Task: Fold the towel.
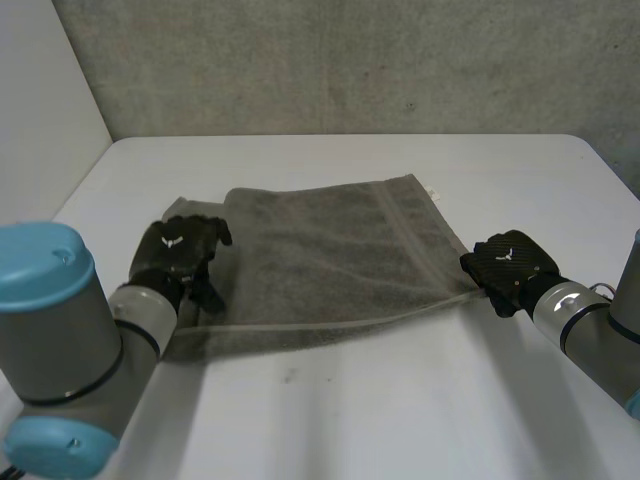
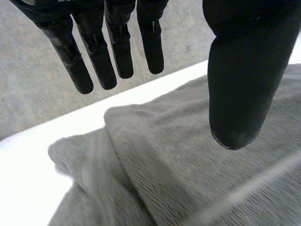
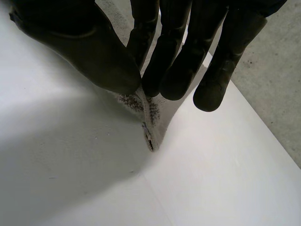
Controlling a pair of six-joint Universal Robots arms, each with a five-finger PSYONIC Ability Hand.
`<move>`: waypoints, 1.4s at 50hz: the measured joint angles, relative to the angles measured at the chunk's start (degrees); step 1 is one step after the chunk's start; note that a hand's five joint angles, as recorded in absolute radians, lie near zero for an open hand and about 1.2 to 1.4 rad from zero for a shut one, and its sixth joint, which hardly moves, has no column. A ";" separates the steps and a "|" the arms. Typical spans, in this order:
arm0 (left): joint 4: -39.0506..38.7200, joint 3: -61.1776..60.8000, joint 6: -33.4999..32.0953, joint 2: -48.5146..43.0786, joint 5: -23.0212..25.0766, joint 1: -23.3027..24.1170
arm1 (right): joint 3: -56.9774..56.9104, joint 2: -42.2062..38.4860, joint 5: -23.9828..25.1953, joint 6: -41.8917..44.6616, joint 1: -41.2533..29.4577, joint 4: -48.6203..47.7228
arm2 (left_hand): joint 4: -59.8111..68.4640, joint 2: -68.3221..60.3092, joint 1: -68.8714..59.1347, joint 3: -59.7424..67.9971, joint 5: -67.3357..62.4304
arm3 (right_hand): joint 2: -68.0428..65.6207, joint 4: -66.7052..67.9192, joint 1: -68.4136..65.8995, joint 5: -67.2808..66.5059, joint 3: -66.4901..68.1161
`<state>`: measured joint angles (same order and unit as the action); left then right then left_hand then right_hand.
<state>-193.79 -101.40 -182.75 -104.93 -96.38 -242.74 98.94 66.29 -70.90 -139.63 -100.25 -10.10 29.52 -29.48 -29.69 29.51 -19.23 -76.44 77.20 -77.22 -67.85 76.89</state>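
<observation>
One towel (image 1: 330, 250), grey, at the middle of one white table (image 1: 400, 400). Two arms: the left arm (image 1: 60, 340) at the near left, the right arm (image 1: 590, 325) at the near right. Two black hands: the left hand (image 1: 180, 250) at the towel's left end, the right hand (image 1: 510, 265) at its near right corner. One wall (image 1: 350, 60), far.

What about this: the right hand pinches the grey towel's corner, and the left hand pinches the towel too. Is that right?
Not quite. The left hand is open: the left wrist view shows its fingers straight and its thumb apart, over the grey towel. The right hand does pinch the towel's corner.
</observation>
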 measured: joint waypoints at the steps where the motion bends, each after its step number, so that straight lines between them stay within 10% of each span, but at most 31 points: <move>1: 0.09 0.94 -0.22 -0.32 0.06 -0.44 | -0.04 -0.06 0.00 0.01 0.01 0.02 | 0.00 0.00 0.00 0.00 0.00 | 0.00 0.00 0.00 0.00 0.00; 25: 21.13 4.77 -12.63 -6.05 3.32 -10.76 | -0.32 -1.12 -0.19 0.55 0.36 0.08 | 1.04 -1.15 -0.73 1.08 -1.48 | 0.00 0.00 0.00 0.00 0.00; 55: 13.50 -1.70 -12.65 -2.54 3.34 -13.74 | -1.21 0.91 -1.03 -0.03 1.59 0.93 | 39.70 -39.78 -38.16 39.66 -39.18 | 0.00 0.00 0.00 0.00 0.00; 70: 18.85 10.12 -13.23 19.64 3.47 -12.52 | -23.27 19.33 0.16 -4.63 4.06 30.03 | 40.21 -40.26 -38.86 40.16 -39.95 | -0.02 0.00 0.00 0.00 0.00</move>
<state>-174.95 -91.28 -195.98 -85.28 -92.91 -255.26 75.68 85.62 -70.74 -144.26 -96.19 19.93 69.73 -69.74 -68.55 69.67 -59.17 -76.46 77.20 -77.22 -67.85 76.89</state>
